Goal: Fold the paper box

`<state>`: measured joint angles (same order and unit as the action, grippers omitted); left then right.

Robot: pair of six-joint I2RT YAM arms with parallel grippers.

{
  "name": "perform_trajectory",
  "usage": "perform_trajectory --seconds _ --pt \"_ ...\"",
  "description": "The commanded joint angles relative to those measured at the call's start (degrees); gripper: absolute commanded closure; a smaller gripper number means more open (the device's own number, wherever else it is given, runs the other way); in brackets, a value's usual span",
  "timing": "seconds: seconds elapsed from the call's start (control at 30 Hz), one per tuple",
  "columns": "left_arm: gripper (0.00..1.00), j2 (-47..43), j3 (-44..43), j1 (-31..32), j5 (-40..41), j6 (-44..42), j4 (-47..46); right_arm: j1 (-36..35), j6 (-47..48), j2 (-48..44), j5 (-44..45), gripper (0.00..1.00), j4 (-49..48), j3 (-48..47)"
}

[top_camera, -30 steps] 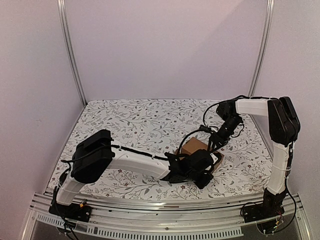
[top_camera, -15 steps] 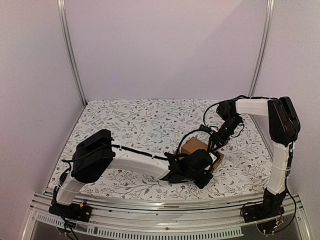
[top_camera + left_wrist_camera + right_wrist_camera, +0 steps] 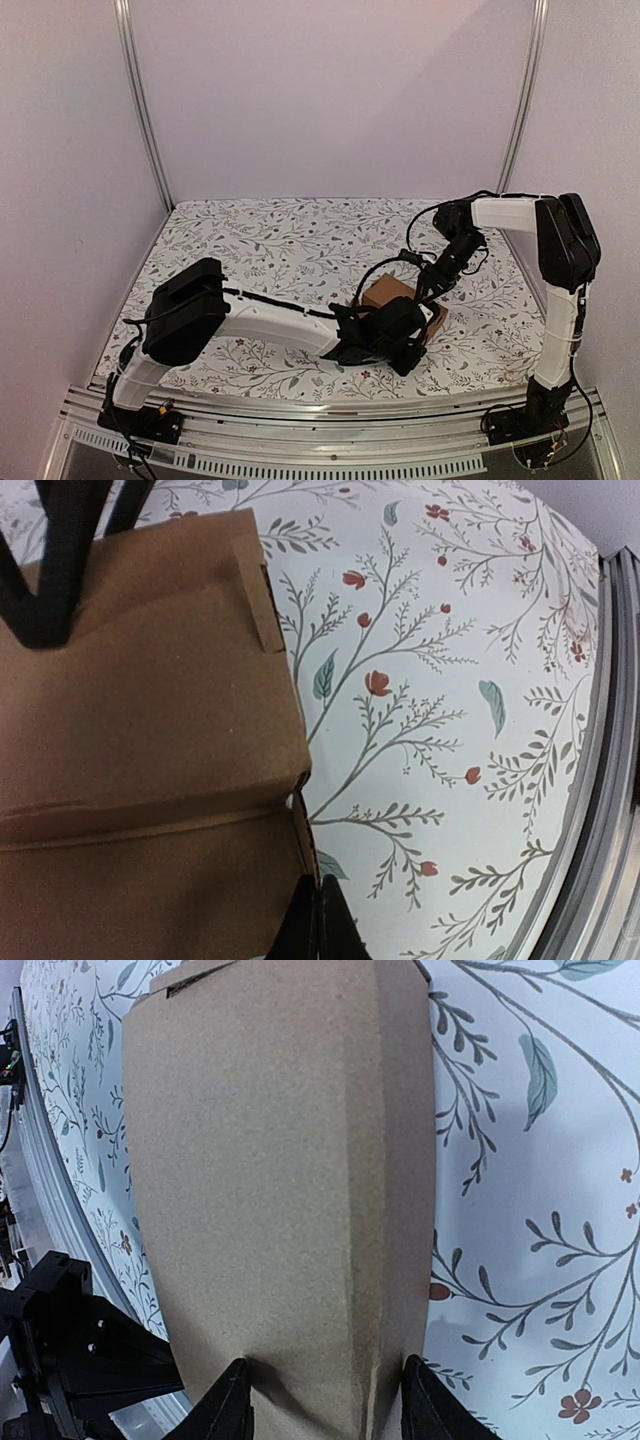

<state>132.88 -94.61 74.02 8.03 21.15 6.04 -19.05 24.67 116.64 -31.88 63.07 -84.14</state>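
Note:
The paper box (image 3: 388, 293), plain brown cardboard, lies on the floral cloth at right of centre. In the right wrist view its long body (image 3: 280, 1160) runs away from me, and my right gripper (image 3: 325, 1365) is part open across its width, one finger against each side. In the left wrist view the paper box (image 3: 150, 700) fills the left half, with a side flap edge (image 3: 300, 840) running down to my left gripper (image 3: 318, 905). That gripper is shut, with its tips together at the end of that edge. In the top view, my left gripper (image 3: 408, 345) sits at the box's near side and my right gripper (image 3: 428, 290) at its far right.
The floral cloth (image 3: 270, 250) covers the table. A metal rail (image 3: 300, 410) runs along the near edge and shows in the left wrist view as a rail (image 3: 610, 780) at the right. Upright posts (image 3: 140, 100) stand at the back corners, with white walls beyond.

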Motion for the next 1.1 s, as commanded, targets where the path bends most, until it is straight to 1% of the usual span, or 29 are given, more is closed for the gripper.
perform_trajectory --seconds 0.0,0.43,0.77,1.07 --pt "1.00 1.09 -2.76 -2.46 1.50 0.36 1.84 -0.06 0.03 1.00 -1.14 0.52 1.17 0.47" --pt "1.00 3.68 -9.48 -2.70 0.87 0.84 7.45 -0.17 -0.13 1.04 -1.24 0.52 1.05 0.68" --pt "1.00 3.91 -13.54 -3.47 2.33 2.67 12.57 -0.54 -0.31 0.96 -0.30 0.52 1.00 0.64" --pt "1.00 5.75 -16.29 -4.32 1.82 3.82 13.96 -0.61 -0.84 1.00 -0.76 0.52 0.99 0.81"
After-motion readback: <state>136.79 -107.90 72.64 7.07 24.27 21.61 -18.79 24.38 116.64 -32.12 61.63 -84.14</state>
